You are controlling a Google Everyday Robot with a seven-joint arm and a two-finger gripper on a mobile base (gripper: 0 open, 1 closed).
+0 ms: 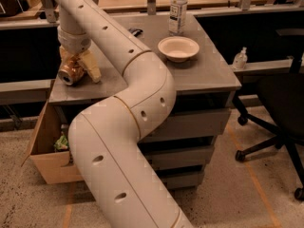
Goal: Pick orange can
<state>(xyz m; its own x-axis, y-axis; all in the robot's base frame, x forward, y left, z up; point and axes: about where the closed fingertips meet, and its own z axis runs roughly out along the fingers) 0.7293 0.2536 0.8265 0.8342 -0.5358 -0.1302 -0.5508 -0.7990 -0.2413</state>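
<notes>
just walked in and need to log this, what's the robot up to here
The robot's single arm reaches across the grey cabinet top, with its end effector down at the small dented orange-gold drink can lying on its side near the left edge. The cream round bowl and clear plastic bottle stand apart further back.

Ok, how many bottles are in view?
2. A clear bottle stands behind the bowl on the table; a smaller bottle sits on the ledge at right. The gripper is at the orange can, table's left edge. The arm may hide more.
</notes>
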